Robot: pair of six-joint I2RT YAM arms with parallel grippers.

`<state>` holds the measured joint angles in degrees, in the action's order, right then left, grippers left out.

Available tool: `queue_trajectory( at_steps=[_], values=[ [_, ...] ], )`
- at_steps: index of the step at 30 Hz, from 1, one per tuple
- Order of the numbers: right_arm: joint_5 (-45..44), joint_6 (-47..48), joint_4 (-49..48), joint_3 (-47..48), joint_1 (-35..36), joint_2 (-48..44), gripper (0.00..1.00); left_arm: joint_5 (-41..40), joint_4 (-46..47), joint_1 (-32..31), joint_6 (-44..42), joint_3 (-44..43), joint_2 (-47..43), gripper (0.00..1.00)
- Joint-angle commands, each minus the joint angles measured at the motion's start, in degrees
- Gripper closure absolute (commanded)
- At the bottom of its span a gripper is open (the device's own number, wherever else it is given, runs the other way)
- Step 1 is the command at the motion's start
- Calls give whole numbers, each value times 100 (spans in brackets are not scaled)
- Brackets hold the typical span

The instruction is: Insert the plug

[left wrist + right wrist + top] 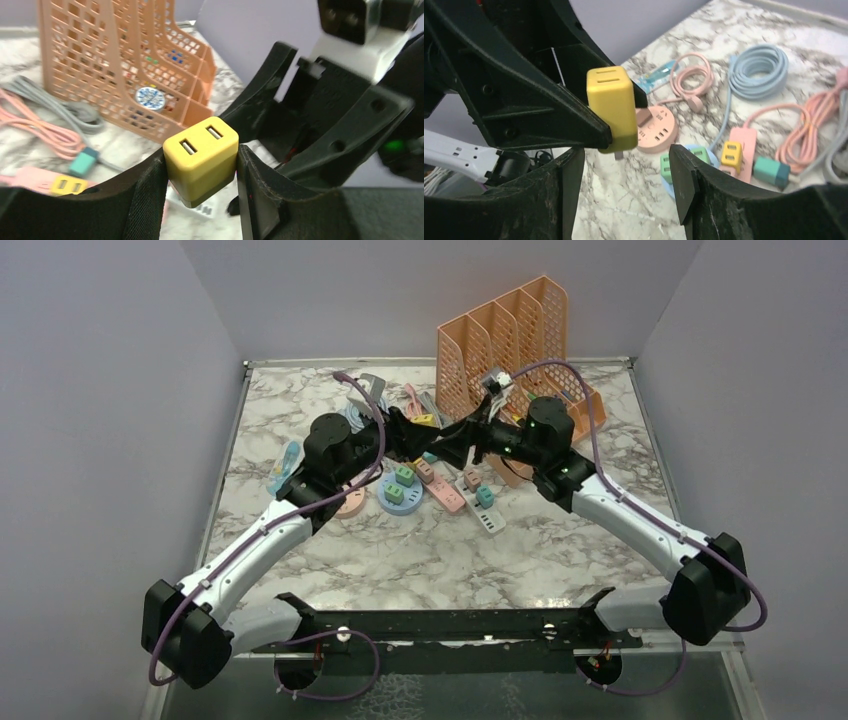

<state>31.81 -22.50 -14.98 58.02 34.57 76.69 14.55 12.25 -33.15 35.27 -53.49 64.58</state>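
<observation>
L gripper (201, 172) clamps yellow charger plug (200, 150); R gripper (624, 156) wide open just beside it. Keep prongs vertical, square over pink power strip (746, 136) b4 pushing.

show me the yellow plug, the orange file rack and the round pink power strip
yellow plug (201, 147): left wrist view, top face between its ports
orange file rack (462, 365): top external view, perforated side wall
round pink power strip (658, 126): right wrist view, top face

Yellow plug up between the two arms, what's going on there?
The left gripper is shut on the yellow plug, holding it in the air above the table. The right gripper sits open close by it, not gripping. The plug is not yet in any of the power strips.
</observation>
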Motion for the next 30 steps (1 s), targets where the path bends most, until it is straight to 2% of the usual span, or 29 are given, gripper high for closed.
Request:
queue_trajectory(
  at_steps=[1, 5, 8, 11, 15, 20, 30],
  values=[
    [-574, 281, 1626, 61, 41, -637, 37, 97, 348, -34, -2041, 222, -265, 68],
    [-518, 417, 2537, 203, 41, -1081, 37, 794, 351, -35, -3244, 329, -255, 70],
    [-521, 357, 3042, 512, 41, -1179, 38, 1745, 318, -41, -4138, 418, -228, 70],
    [-520, 285, 3498, 938, 41, -989, 38, 2460, 240, -43, -4636, 407, -160, 70],
    [-375, 317, 3904, 1391, 41, -621, 39, 2941, -273, -38, -5102, 113, 97, 71],
    [-255, 681, 4289, 1633, 41, -264, 40, 3317, -472, -51, -5135, -19, 353, 72],
    [-197, 1193, 4671, 1684, 41, 130, 42, 3383, -872, -81, -5133, -147, 749, 72]
  ],
)
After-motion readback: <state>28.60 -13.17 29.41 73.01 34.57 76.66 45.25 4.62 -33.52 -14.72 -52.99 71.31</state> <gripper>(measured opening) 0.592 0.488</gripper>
